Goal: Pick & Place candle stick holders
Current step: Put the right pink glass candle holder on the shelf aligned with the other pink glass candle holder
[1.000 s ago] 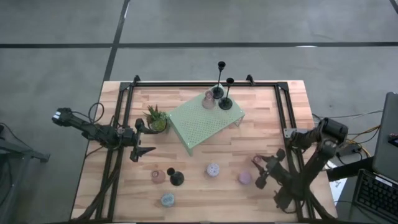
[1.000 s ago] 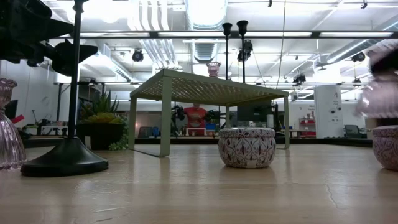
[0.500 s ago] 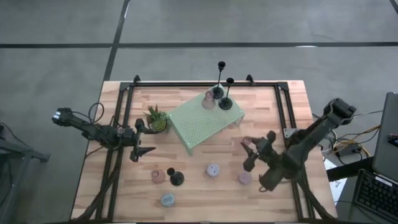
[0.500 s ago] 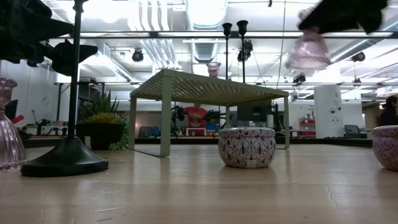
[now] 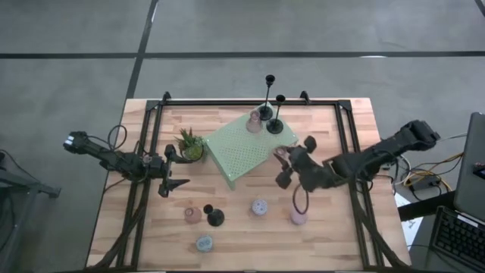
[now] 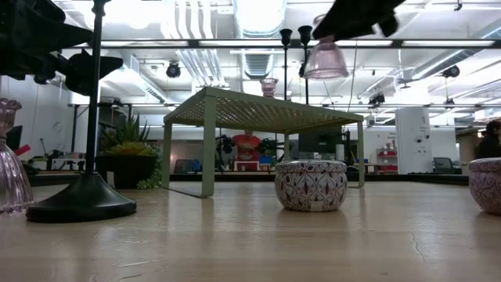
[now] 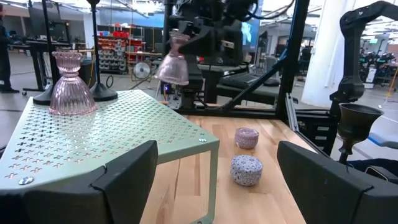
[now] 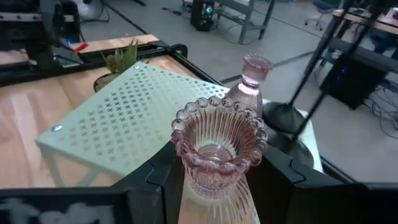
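The right claw (image 5: 284, 168) was clamped on a pink glass cup (image 8: 219, 146), holding it in the air beside the green stand (image 5: 246, 152). The left claw (image 5: 173, 168) waited, fingers apart, near the plant (image 5: 190, 144).

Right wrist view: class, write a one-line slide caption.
Right claw carries a pink glass holder above the green perforated stand, nearing another pink holder.

No legible text, label, brand, number or sign in any view, none on the pale green perforated metal stand (image 5: 247, 154), none on the patterned round tin (image 6: 311, 186) just beside that stand, background shelving too blurred to read
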### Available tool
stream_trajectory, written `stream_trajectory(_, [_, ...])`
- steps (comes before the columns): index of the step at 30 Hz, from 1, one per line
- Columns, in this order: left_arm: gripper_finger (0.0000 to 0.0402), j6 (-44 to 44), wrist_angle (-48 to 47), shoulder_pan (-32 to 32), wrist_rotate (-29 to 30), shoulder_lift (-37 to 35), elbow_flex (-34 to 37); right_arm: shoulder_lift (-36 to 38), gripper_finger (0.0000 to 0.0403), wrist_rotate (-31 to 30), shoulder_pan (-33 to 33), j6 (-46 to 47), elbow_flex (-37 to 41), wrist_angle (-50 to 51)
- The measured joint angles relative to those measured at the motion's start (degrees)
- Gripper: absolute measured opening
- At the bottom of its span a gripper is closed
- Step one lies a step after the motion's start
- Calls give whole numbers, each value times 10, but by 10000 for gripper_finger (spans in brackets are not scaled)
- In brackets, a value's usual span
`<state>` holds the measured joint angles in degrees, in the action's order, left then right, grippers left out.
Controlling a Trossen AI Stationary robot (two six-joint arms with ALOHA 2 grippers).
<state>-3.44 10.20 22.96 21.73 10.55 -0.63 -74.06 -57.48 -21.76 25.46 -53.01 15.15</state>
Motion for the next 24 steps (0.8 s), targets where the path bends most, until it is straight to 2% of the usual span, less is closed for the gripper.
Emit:
stream_trajectory(8, [335, 0, 0, 0, 0, 0, 0, -24, 137, 103, 98, -79, 2, -109])
stream_trajectory(14, [335, 0, 0, 0, 0, 0, 0, -50, 137, 143, 149, -86, 8, -127])
stream_trajectory(19, [335, 0, 0, 0, 0, 0, 0, -66, 137, 148, 171, -92, 10, -149])
stream_trajectory(24, [335, 0, 0, 0, 0, 0, 0, -77, 137, 183, 193, -91, 11, -161])
